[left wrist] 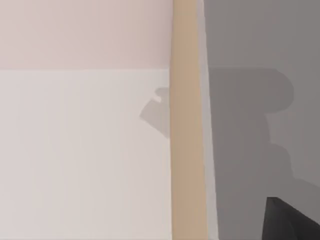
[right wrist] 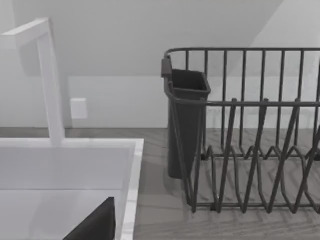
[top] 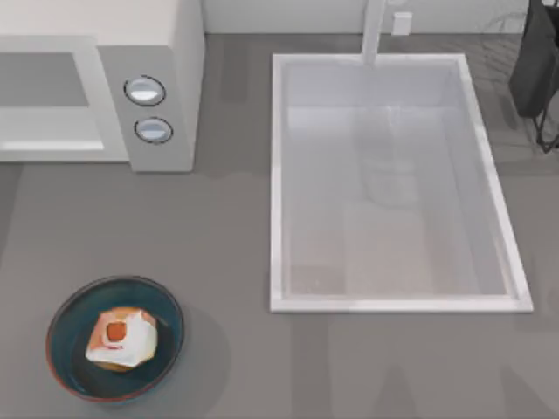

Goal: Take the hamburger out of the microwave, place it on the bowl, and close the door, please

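Observation:
The hamburger (top: 120, 339) rests inside the blue bowl (top: 63, 316) at the front left of the table. At the back left stands the off-white microwave (top: 179, 52) with its two round knobs (top: 145, 90). Its door (top: 44, 100) stands open, the greyish inside showing. A dark corner of my left gripper (left wrist: 292, 220) shows in the left wrist view, against a grey surface beside a tan strip. A dark corner of my right gripper (right wrist: 97, 225) shows in the right wrist view, over the sink's near side.
A large white sink basin (top: 278, 175) with a white faucet (top: 374, 30) takes up the table's middle and right. A dark wire dish rack (right wrist: 250, 130) with a dark cutlery cup (right wrist: 185, 120) stands at the back right.

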Controlling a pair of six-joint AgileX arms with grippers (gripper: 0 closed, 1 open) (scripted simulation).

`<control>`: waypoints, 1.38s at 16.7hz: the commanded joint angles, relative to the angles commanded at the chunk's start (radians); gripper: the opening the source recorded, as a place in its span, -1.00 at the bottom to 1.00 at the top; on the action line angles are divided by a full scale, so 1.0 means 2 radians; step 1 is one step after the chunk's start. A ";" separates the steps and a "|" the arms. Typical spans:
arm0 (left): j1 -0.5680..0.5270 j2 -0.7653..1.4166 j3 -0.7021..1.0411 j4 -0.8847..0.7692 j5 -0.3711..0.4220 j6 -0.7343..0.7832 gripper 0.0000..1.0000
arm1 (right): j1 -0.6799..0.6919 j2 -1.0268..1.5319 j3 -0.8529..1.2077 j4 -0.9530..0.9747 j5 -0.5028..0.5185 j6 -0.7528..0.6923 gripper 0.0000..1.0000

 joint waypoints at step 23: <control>-0.202 -0.260 -0.269 0.115 -0.107 -0.199 -1.00 | 0.000 0.000 0.000 0.000 0.000 0.000 1.00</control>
